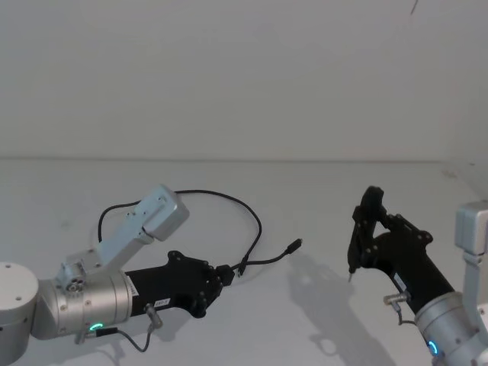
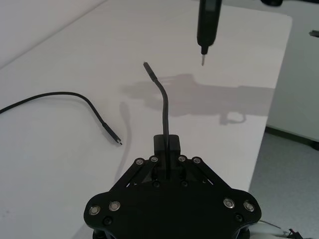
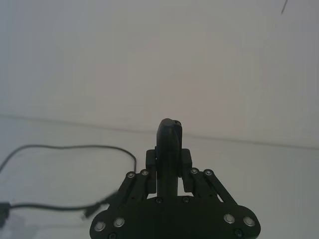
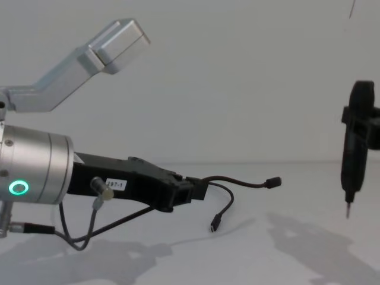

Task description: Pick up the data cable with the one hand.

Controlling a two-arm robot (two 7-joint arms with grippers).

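**Data cable** [image 2: 166,114]: black cord, pinched close to one end. That end's plug [image 4: 273,182] juts forward, clear of the table [image 1: 320,191]. The remainder loops toward the table's far edge and back behind the left arm [image 1: 84,301]. The second plug [image 2: 116,141] lies on the surface just beside the fingers.

**Left gripper** [image 1: 227,273]: low over the table's near left part, fingers clamped on the cord.

**Right gripper** [image 1: 351,265]: moving above the right part, fingers closed on a black screwdriver-like tool, its pointed tip down.

**Hazards, as judged:**
- The hold sits near the end of a thin, slick cord, so the weight of the trailing loop may draw it out through the pads on lifting.
- The loop behind the arm may snag there and jerk the grip.
- The free plug may drag across the table.
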